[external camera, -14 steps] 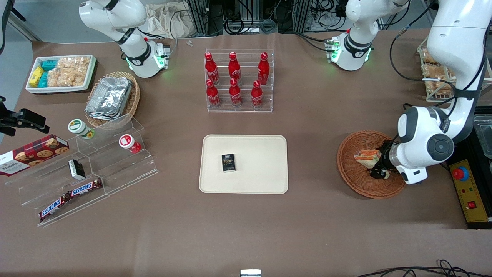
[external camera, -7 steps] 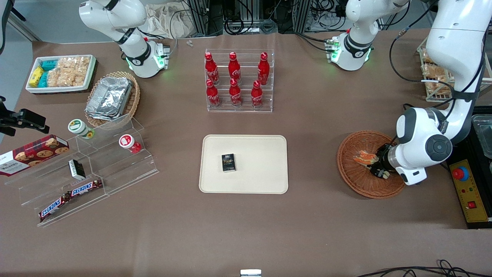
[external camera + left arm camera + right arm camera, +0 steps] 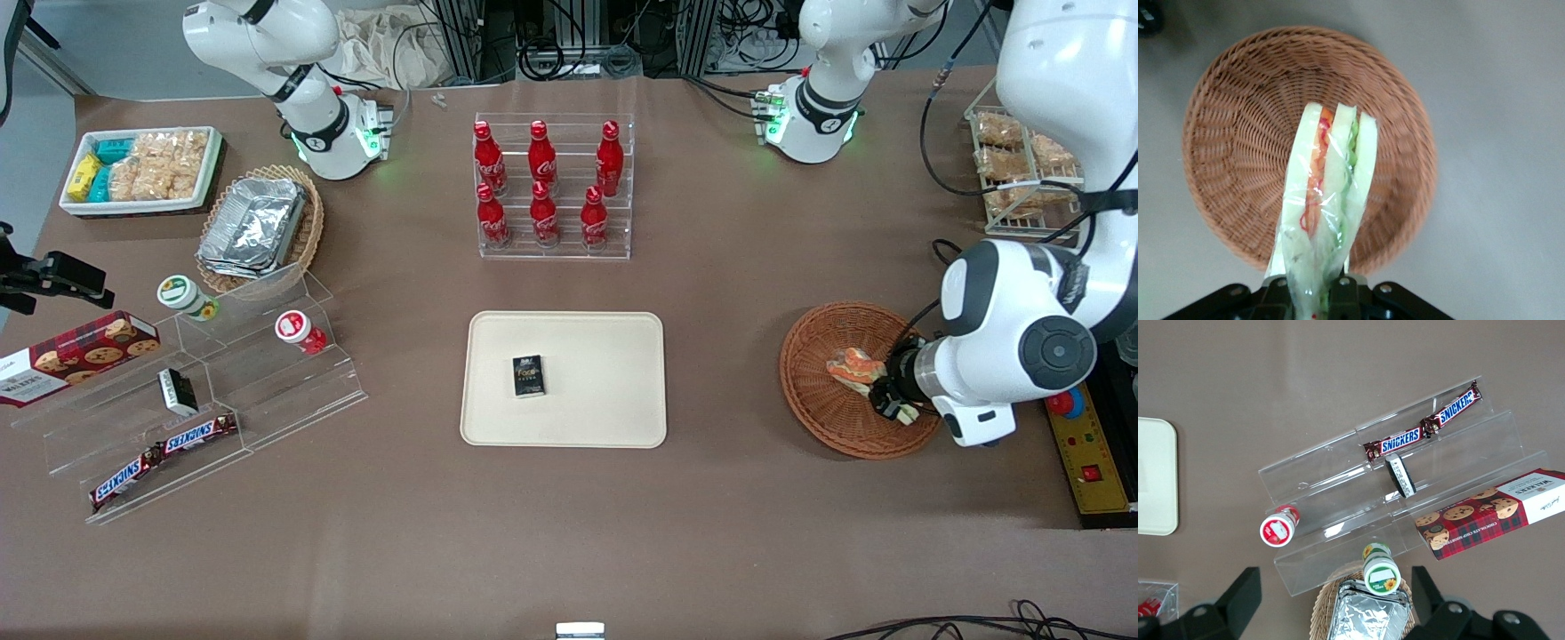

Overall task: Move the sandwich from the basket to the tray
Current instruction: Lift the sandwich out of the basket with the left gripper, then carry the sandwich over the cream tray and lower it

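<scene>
Sandwich (image 3: 1328,207) clamped in the tool (image 3: 889,402), held over the basket (image 3: 822,404).

We saw the tool's two fingers (image 3: 1341,293) pinched on one end of the wrapped sandwich, the wedge hanging clear above the basket's woven floor, not resting in it. In the front view the tool sat over the basket's side toward the working arm's end of the counter (image 3: 711,516). The tray (image 3: 613,400) lay well apart, mid-counter, with a small dark box (image 3: 528,375) on it. Red bottles (image 3: 542,182) in a clear rack stood farther from the front camera than the tray.
</scene>
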